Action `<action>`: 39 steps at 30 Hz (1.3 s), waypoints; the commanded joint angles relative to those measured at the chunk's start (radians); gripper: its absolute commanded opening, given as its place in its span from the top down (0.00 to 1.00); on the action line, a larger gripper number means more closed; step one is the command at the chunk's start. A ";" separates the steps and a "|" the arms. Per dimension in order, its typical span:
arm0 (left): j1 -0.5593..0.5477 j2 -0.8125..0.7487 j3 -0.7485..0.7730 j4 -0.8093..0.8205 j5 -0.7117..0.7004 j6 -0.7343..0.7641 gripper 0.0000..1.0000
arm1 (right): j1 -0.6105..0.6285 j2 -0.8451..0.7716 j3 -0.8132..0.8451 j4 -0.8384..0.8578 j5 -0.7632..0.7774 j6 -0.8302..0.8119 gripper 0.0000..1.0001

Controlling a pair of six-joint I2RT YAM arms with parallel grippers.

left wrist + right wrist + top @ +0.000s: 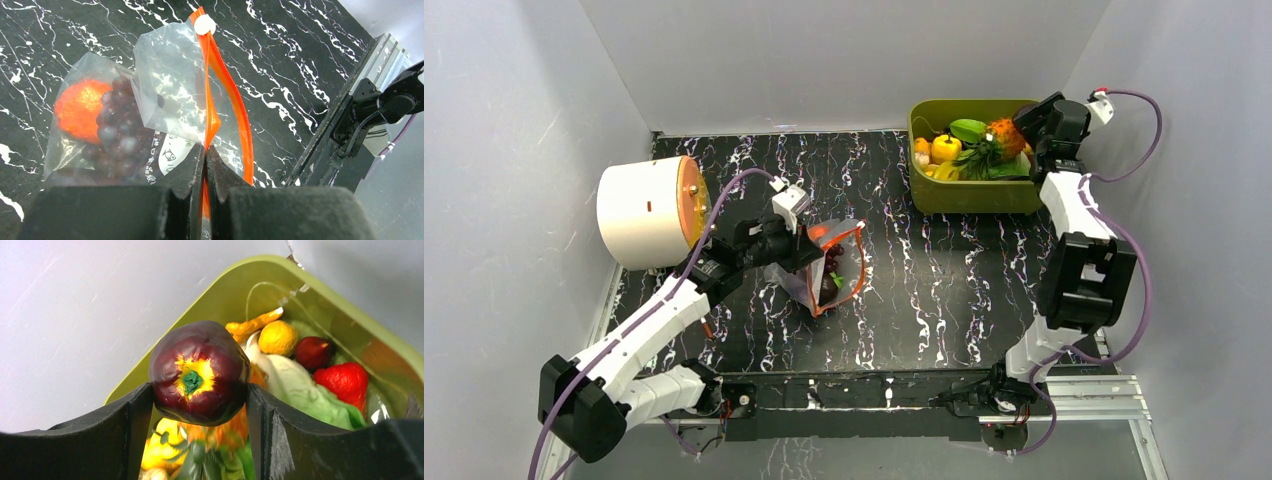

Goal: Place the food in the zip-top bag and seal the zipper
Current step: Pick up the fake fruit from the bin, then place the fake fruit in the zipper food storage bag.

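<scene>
The clear zip-top bag (829, 270) lies mid-table with dark purple grapes (120, 135) and an orange-red round piece (77, 110) inside. Its orange-red zipper (222, 95) stands partly open, with a white slider (204, 24) at the far end. My left gripper (206, 150) is shut on the zipper strip at the bag's mouth. My right gripper (199, 400) is over the olive-green bin (974, 190), shut on a maroon round fruit (199, 372) with a yellow and green top. A yellow pepper (945, 148) lies in the bin.
The bin (235, 285) also holds several other toy foods: a red strawberry (345, 382), green leaves, a small yellow ball. A white cylinder with an orange face (649, 210) stands at the far left. Grey walls close in the table on three sides.
</scene>
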 commanded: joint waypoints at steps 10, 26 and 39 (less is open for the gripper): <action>0.006 -0.067 -0.007 0.034 -0.063 -0.055 1.00 | 0.159 -0.302 -0.141 -0.085 0.020 -0.119 0.61; 0.006 0.032 0.107 0.053 -0.142 -0.186 1.00 | 0.323 -0.616 -0.325 -0.277 -0.225 -0.105 0.61; 0.007 0.086 0.154 0.082 -0.135 -0.249 1.00 | 0.656 -0.684 -0.441 -0.264 -0.294 -0.002 0.61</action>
